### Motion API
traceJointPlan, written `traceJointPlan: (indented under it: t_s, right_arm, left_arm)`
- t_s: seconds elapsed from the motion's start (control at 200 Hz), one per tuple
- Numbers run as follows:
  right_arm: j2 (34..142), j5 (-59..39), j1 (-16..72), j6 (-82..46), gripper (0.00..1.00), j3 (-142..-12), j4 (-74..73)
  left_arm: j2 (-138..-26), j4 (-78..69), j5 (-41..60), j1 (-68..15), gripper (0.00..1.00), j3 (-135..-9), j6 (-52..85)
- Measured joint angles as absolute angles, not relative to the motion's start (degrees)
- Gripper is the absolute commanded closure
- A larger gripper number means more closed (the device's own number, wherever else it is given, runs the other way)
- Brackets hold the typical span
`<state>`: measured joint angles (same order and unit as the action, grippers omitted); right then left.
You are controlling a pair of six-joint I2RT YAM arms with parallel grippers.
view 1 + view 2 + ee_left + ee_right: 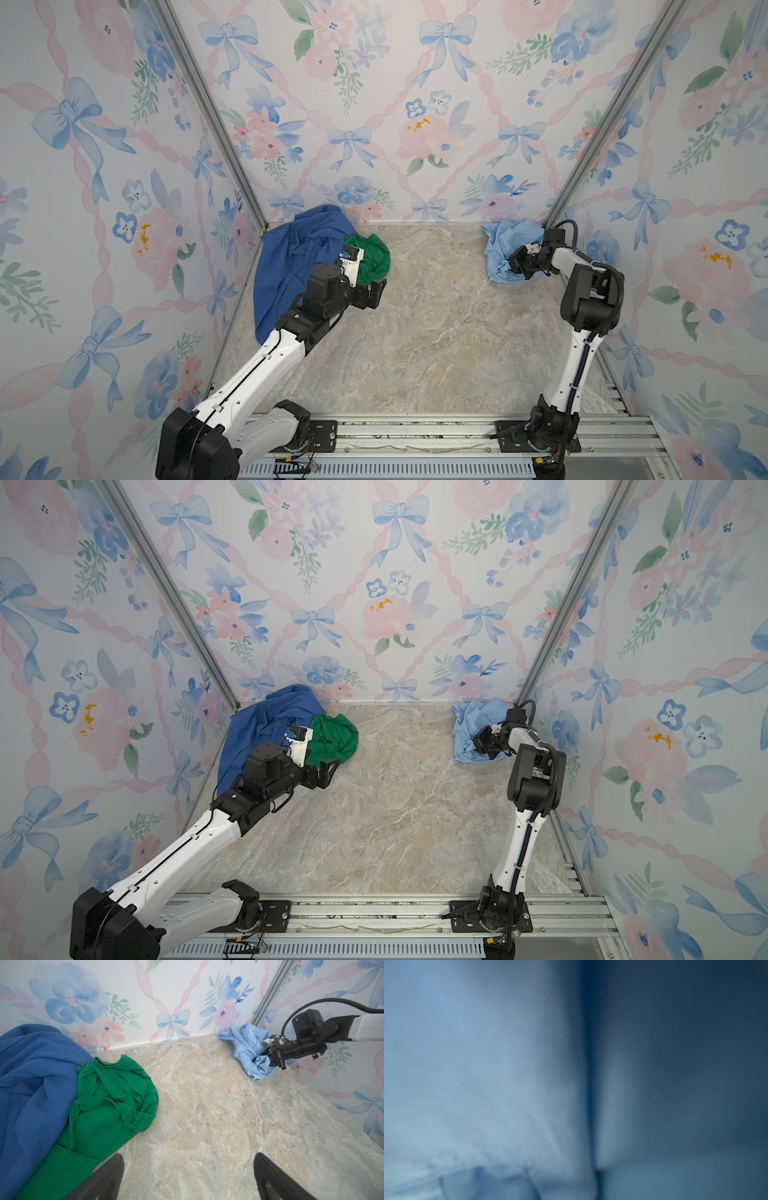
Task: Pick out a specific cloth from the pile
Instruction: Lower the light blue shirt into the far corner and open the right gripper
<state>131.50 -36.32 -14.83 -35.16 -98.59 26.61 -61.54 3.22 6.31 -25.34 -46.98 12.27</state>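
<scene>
- Your target, the cloth (503,249), is the pale sky-blue one. It's crumpled in the far right corner of the surface (436,332), up against the back wall (395,124) & just beside the metal corner post (584,162).
- It's well apart from the pile (282,257), which sits in the far left corner w/ bare surface between the two.
- Pile = a big royal-blue garment (31,1074) plus a smaller green garment (108,1109). The green one touches the blue one's edge on the side nearer the middle. Both are rumpled & low on the surface.
- Right hand (265,1057) is pushed into the folds on the cloth's near side. Fabric bunches round the fingertips & hides them, so you can't tell if it's clenched on the fabric or loose.
- Right wrist cam gives you only blurred pale-blue fabric (488,1084) filling the frame, w/ one dark crease through it. The hand itself isn't visible there.
- Left hand (189,1156) is fully released: fingers (112,1172) spread wide, grasping nothing, only bare surface showing between them.
- In both top views the left hand (376,293) hovers just beside the green garment's near edge. It isn't touching the fabric.
- In those views the left arm covers part of the royal-blue garment.
</scene>
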Motion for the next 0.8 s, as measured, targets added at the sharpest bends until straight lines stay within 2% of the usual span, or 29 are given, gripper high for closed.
traceJointPlan:
  t_s: [0.035,0.07,0.135,0.165,0.265,0.365,0.8]
  right_arm:
    - [131.5,-36.1,-14.8,-34.6,0.7,-98.4,26.6]
    - [131.5,-35.7,-14.8,-34.3,0.53,-98.3,26.6]
    - [131.1,-36.2,-14.8,-34.1,0.37,-98.1,26.2]
    - [130.3,-35.2,-14.7,-33.8,0.25,-98.1,26.4]
    - [127.4,-32.1,-14.1,-32.8,0.06,-96.9,27.1]
    - [124.6,-29.9,-13.8,-32.5,0.02,-95.7,28.2]
    - [111.9,-25.8,-11.8,-32.1,0.01,-94.8,30.9]
  left_arm:
    - [-61.5,3.3,6.2,-25.3,0.02,-47.0,12.3]
    - [-61.5,3.5,6.2,-25.3,0.02,-47.0,12.3]
    - [-61.5,3.6,6.2,-25.2,0.02,-47.0,12.3]
    - [-61.5,3.6,6.2,-25.1,0.02,-47.0,12.3]
    - [-61.5,3.6,6.2,-25.0,0.02,-47.0,12.2]
    - [-61.5,4.0,6.2,-24.8,0.02,-47.0,12.1]
    - [-61.7,4.4,4.2,-23.5,0.02,-47.5,11.0]
